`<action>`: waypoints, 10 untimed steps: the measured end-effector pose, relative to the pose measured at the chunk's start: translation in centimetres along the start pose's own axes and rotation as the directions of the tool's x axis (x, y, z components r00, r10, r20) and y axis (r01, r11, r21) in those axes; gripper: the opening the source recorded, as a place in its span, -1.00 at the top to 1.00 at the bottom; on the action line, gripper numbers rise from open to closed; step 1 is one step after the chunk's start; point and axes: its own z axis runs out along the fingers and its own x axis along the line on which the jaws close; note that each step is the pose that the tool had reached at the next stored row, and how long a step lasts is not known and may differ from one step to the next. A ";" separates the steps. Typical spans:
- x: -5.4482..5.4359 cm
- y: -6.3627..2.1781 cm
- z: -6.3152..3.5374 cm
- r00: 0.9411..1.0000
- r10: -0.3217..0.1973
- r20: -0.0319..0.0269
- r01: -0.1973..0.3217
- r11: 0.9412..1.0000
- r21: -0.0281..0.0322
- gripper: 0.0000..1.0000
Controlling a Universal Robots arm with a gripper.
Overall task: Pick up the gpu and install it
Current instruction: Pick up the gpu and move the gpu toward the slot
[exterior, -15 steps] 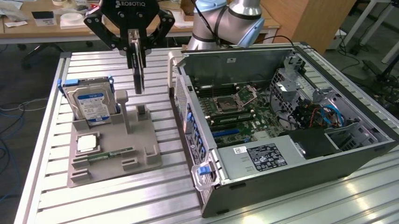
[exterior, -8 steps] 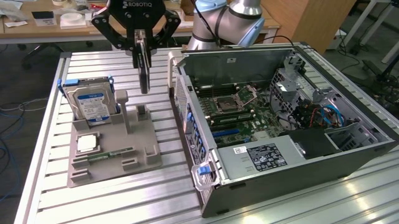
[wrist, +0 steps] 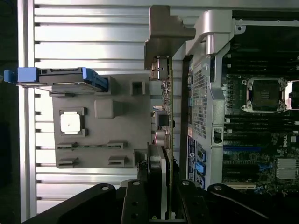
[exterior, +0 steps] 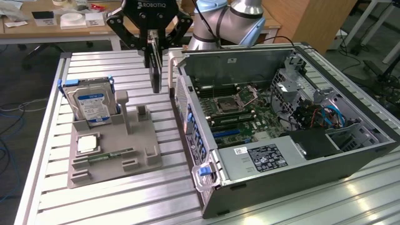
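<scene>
One card held on edge, between the fixture and the open case.

The gripper (exterior: pixel 151 44) is clamped on the gpu (exterior: pixel 155 70), its black fingers pinching the thin board at one end so that the card hangs upright below them. In the exterior view the card sits over the slatted table (exterior: pixel 125 201), just beside the near wall of the computer case (exterior: pixel 281 173). The grey fixture (exterior: pixel 115 159) lies to the exterior view's left. In the wrist view the gpu (wrist: pixel 167 116) runs edge-on away from the gripper (wrist: pixel 161 186), with its silver bracket (wrist: pixel 166 32) at the far end. A hard drive (exterior: pixel 92 104) stands upright in the fixture. The case lies open, showing its motherboard (exterior: pixel 240 110).
</scene>
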 end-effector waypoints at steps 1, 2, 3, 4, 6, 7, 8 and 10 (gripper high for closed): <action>-0.3 0.00 0.00 1.000 0.000 0.000 0.000 1.000 0.000 0.44; -0.6 0.00 0.00 1.000 0.000 0.000 0.000 1.000 0.000 0.44; -0.8 0.00 0.00 1.000 0.000 0.000 0.000 1.000 0.000 0.44; -1.0 0.01 0.01 1.000 0.000 0.000 0.000 1.000 0.000 0.44; -1.5 0.01 0.01 1.000 0.000 0.000 0.000 1.000 0.000 0.44; -1.7 0.01 0.01 1.000 0.000 0.000 0.000 1.000 0.000 0.44; -1.9 0.01 0.01 1.000 0.000 0.000 0.000 1.000 0.000 0.44; -2.4 0.01 0.01 1.000 0.000 0.000 0.000 1.000 0.000 0.44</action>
